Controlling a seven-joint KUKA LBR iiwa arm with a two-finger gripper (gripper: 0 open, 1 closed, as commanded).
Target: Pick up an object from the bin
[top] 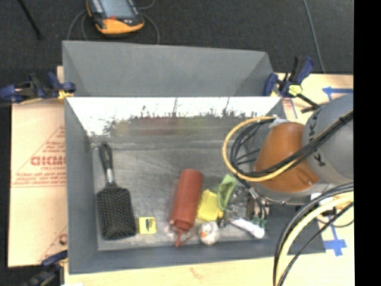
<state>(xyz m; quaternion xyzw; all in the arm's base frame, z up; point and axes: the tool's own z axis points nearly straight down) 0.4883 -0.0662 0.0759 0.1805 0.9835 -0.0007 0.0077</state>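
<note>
My gripper point(245, 207) is low in the bin's front right corner, under the arm's orange cover. It hangs over a small cluster of things: a green piece point(227, 188), a yellow block point(208, 205) just left of it, and a white stick-like item point(249, 226) at the front wall. A small white and orange ball point(208, 234) lies in front of the yellow block. A red squeeze bottle point(185, 202) lies lengthwise to the left, nozzle toward the front wall.
A black hairbrush point(113, 204) lies along the left wall, handle pointing to the back. A small yellow and black tag-like piece point(147, 224) sits between the brush and the bottle. The arm's cables loop over the right wall.
</note>
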